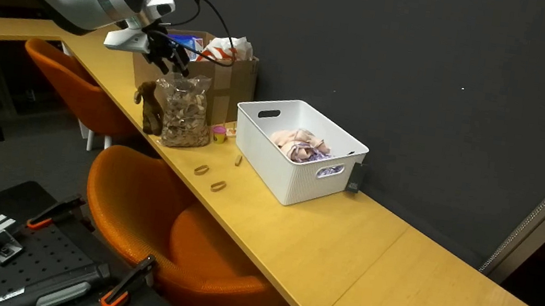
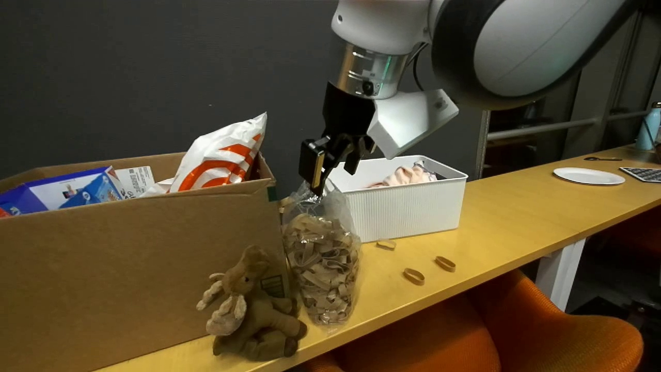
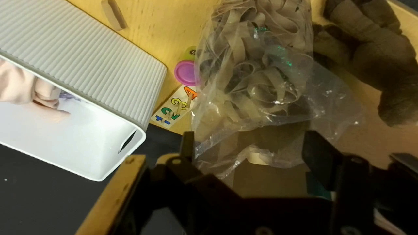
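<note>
My gripper (image 3: 249,138) is open, with its fingers spread at the top of a clear plastic bag (image 2: 323,268) of tan bands. It also shows in an exterior view (image 1: 175,69). The bag stands upright on the table. Its loose open mouth (image 3: 235,160) lies between the fingers in the wrist view; I cannot tell whether they touch it. A brown plush moose (image 2: 263,310) sits beside the bag. Loose tan bands (image 1: 218,186) lie on the table. A small tub with a pink lid (image 1: 219,134) and a card with coloured characters (image 3: 174,107) are near the bag.
A cardboard box (image 2: 155,279) holding packets and a white-orange bag (image 2: 222,155) stands behind the bag. A white ribbed basket (image 1: 271,166) holds pink and purple cloth (image 1: 300,143). Orange chairs (image 1: 138,209) stand at the table's front edge. A white plate (image 2: 588,175) lies farther along.
</note>
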`<action>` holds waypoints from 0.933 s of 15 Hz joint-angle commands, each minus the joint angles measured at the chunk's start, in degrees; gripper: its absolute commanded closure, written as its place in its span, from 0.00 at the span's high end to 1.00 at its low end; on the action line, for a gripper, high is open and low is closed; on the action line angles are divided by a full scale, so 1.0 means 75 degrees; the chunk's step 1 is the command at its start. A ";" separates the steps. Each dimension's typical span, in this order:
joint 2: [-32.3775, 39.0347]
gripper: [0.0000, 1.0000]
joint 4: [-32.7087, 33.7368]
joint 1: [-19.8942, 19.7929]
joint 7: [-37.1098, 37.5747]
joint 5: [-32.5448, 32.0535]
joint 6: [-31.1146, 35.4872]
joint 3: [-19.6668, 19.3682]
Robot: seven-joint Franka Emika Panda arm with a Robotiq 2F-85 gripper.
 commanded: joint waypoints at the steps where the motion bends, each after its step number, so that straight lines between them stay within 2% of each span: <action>1: -0.0457 1.00 -0.0332 -0.0052 0.0224 -0.0407 0.0124 -0.0113; 3: -0.0814 1.00 -0.0599 -0.0208 0.0283 -0.0245 -0.0095 -0.0084; 7: -0.2049 1.00 -0.1820 -0.0735 0.0715 -0.0225 -0.0427 -0.0086; 11: -0.3207 1.00 -0.3375 -0.1833 0.0719 0.0030 -0.0312 0.0056; 14: -0.3237 1.00 -0.4051 -0.2810 -0.0344 0.0819 0.0306 -0.0053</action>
